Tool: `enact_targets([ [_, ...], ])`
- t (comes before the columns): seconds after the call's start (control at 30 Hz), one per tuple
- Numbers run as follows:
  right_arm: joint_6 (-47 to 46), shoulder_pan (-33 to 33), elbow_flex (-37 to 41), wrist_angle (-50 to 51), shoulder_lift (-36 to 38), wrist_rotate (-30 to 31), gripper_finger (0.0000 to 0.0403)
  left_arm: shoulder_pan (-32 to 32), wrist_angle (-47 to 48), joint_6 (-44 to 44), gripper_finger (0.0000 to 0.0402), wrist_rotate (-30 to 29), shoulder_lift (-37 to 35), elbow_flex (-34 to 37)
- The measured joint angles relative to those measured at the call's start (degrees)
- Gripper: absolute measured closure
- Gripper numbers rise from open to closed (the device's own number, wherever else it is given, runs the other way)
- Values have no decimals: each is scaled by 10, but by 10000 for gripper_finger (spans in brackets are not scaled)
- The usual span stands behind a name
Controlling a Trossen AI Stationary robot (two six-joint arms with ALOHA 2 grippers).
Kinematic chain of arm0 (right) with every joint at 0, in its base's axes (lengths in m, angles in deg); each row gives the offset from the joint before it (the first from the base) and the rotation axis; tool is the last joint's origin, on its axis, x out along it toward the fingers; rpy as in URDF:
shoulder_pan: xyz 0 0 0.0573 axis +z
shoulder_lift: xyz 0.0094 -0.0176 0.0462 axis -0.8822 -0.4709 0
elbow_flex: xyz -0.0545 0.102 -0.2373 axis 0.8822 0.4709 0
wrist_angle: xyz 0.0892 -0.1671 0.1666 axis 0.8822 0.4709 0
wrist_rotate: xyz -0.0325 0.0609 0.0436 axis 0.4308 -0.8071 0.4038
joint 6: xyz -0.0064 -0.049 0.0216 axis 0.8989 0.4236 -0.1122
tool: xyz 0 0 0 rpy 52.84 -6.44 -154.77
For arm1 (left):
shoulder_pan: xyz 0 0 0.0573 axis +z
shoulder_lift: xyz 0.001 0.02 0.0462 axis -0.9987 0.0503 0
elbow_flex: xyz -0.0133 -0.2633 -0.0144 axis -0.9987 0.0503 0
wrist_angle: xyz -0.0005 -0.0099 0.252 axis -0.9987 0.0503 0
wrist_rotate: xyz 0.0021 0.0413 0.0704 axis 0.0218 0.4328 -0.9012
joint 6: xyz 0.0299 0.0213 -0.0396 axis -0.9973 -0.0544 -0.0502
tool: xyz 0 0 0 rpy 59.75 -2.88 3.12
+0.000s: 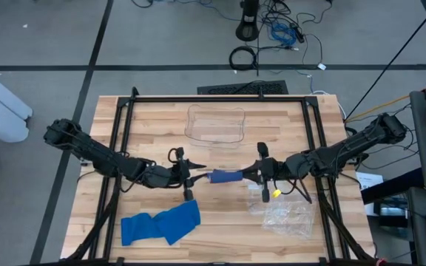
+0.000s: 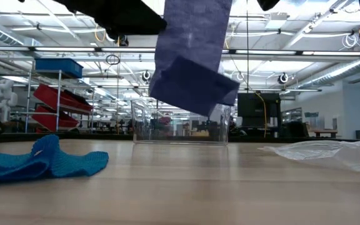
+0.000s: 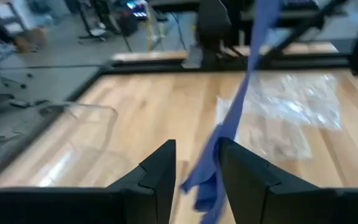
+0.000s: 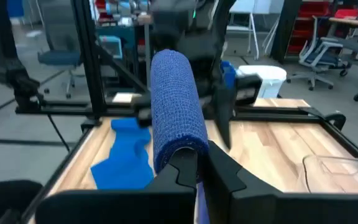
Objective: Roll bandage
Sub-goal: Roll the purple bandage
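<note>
Blue bandage (image 1: 225, 177) hangs over the table between your grippers: left gripper (image 1: 191, 179) is part open just beside it, right gripper (image 1: 256, 174) pinches one end (partly rolled, a loose tail left).

The pale wooden slat tabletop (image 1: 146, 133) looked smooth with a soft satin sheen, its grain showing in light and darker strips. The dark blue bandage strip (image 4: 176, 115) was a woven cloth with a rough, crinkled, matt weave, clearest in the right wrist view. The bright blue cloth heap (image 1: 161, 224) lying on the wood looked like a similar matt knitted fabric, softly creased. The clear rectangular plastic tray (image 1: 215, 125) was glossy and see-through. The crumpled transparent plastic bag (image 1: 283, 218) was thin, wrinkled and shiny. The black frame rails (image 1: 220, 98) looked like matt painted metal. The dark gripper fingers (image 3: 160, 177) were smooth matt plastic.
</note>
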Motion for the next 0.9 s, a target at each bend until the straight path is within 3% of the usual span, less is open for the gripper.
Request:
enact_targets([
  [0.23,4,3,0,-16,0,4,403,12,-8,-20,274,89,41,0],
  [0.47,13,3,0,-16,0,63,403,15,-58,-60,278,146,50,0],
  [0.57,24,3,0,-15,0,64,403,15,-58,-62,303,187,50,0],
  [0.73,32,3,0,-14,0,97,403,16,-58,-63,384,287,50,-9],
  [0.9,31,2,0,13,-4,140,403,9,-61,-62,390,340,50,-24],
])
